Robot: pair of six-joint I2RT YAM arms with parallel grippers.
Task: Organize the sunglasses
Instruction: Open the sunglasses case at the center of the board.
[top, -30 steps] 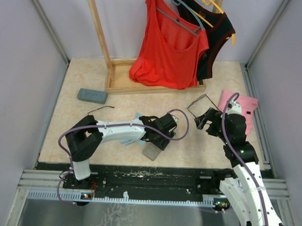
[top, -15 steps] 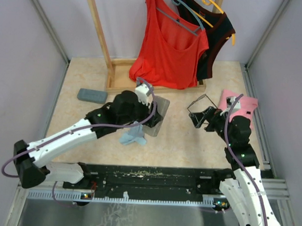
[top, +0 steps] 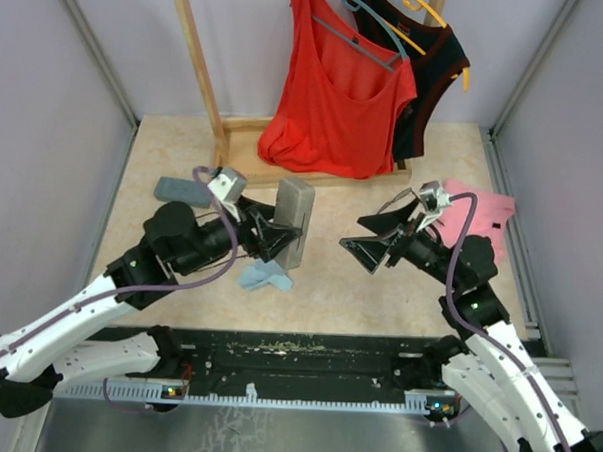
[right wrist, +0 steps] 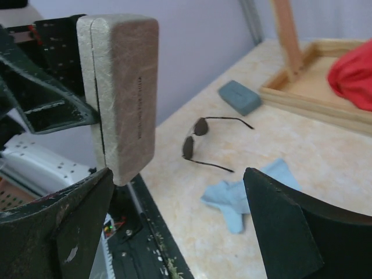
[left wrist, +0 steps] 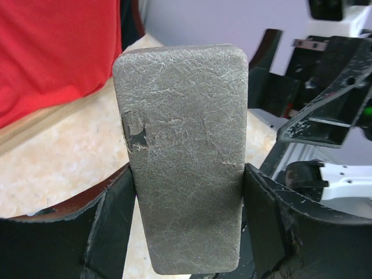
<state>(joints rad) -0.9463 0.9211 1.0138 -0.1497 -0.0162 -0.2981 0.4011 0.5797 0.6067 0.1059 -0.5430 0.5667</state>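
Since a moment ago, we see the left arm has raised the grey case (top: 294, 221) off the table (top: 165, 150) and stood it upright, and the right arm has swung left from the pink cloth (top: 485, 212) to face it.

The left gripper (left wrist: 189, 224) holds the case by its two long sides, fingers (left wrist: 116, 226) pressed against the lower half, jaws spread as wide as the case. The case's face is textured grey, scuffed, with a small torn patch at its left edge. In the right wrist view a line of small dark print runs down one broad face; we cannot read it.

The right gripper (top: 369, 241) stands wide open and holds nothing. It is level with the case and near it, not touching.

One pair of sunglasses (right wrist: 203, 142) lies flat on the table, arms unfolded, beyond the raised case. It sits between a second, blue-grey case (right wrist: 239, 97) and a crumpled light blue cloth (right wrist: 244, 195), apart from both. In the top view the left arm covers this pair.

At the back, a red top (top: 337, 97) hangs over a wooden stand (top: 246, 169).
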